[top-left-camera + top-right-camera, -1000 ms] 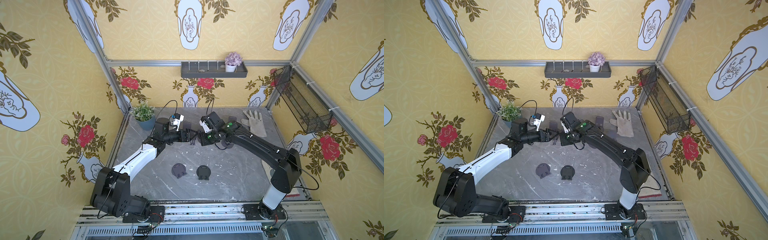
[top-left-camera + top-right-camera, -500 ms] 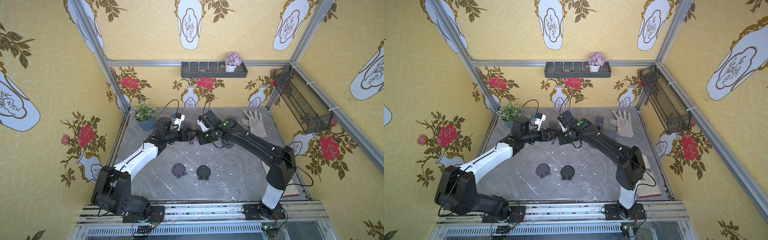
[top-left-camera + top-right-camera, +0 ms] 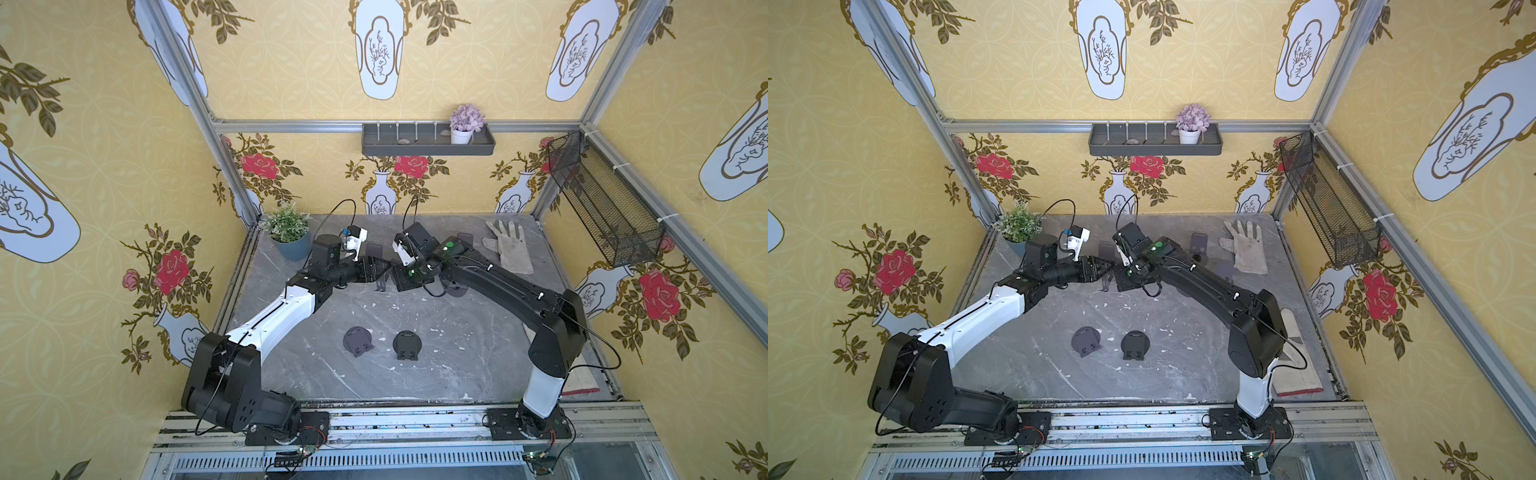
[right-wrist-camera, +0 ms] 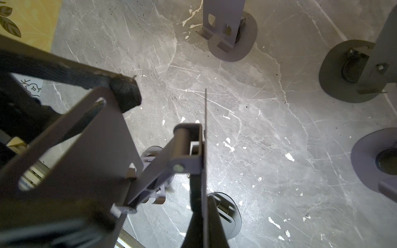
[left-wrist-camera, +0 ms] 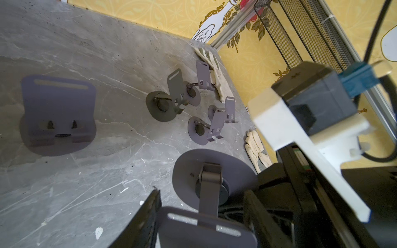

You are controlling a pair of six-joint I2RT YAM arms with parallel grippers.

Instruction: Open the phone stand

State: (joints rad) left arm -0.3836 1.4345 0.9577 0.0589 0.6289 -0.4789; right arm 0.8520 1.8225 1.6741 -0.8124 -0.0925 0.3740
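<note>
Holding the phone stand [image 3: 382, 279] clear of the table [image 3: 478, 353] with both arms, about eleven o'clock from its middle. Pinching the thin round base edge-on with the right gripper [image 4: 204, 204], fully closed. Bracketing the slotted plate with the left gripper [image 5: 202, 206], narrowed, fingers [image 5: 148, 219] against both plate edges. Leaving folded stands [image 3: 357, 340] flat toward six o'clock, glove [image 3: 509, 249] at two.

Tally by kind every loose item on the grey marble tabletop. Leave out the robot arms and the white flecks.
Dark grey metal phone stands: 8
Pale fabric work gloves: 2
Green plant in a blue-grey pot: 1
Total: 11
</note>
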